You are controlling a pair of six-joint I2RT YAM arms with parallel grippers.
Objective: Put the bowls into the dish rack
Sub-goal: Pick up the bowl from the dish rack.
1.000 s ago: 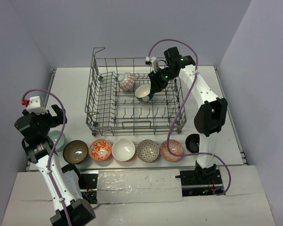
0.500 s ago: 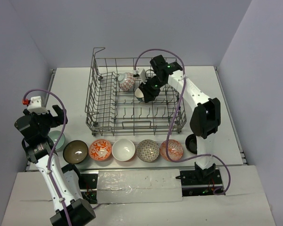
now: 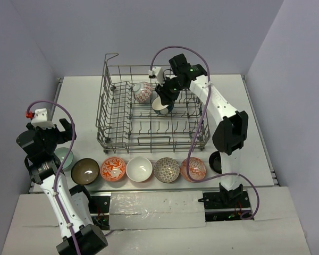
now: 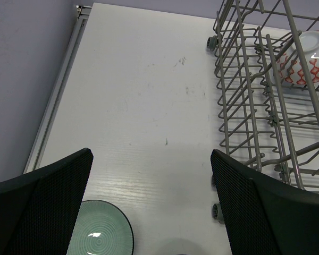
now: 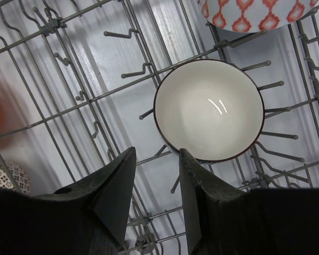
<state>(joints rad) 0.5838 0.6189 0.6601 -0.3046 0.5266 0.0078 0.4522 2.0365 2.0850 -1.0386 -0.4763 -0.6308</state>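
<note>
- The large rectangular grey metal wire dish rack [image 3: 107, 111] stands on the white table [image 3: 80, 101], beyond the arms' bases.
- Two bowls are already in it, toward its far side. A round ceramic red-and-white patterned bowl [image 3: 143, 92] lies tipped on its side. Just to its right, a round dark-rimmed bowl [image 3: 161, 104] with a glossy white inside is lodged among the upright tines.
- The right gripper [image 5: 155, 183] hangs over the dark-rimmed bowl with its black fingers a little apart. Only rack wire and table show in the gap, so it pinches nothing.
- One right fingertip lies at the bowl's near rim. The wrist view does not settle whether the two touch.
- The left gripper [image 4: 151, 155] is spread wide and holds nothing. It hangs above bare table to the left of the rack.
- Below it sits a small pale green ribbed bowl [image 4: 98, 231], upright on the table.
- That bowl begins a row along the near edge, all outside the rack. After it come a brown bowl [image 3: 85, 170], an orange-patterned bowl [image 3: 113, 169], a plain white bowl [image 3: 139, 169], a grey-patterned bowl [image 3: 166, 170] and a red-patterned bowl [image 3: 193, 169].
- A black bowl [image 3: 217, 162] ends the row, partly hidden behind the right arm.
</note>
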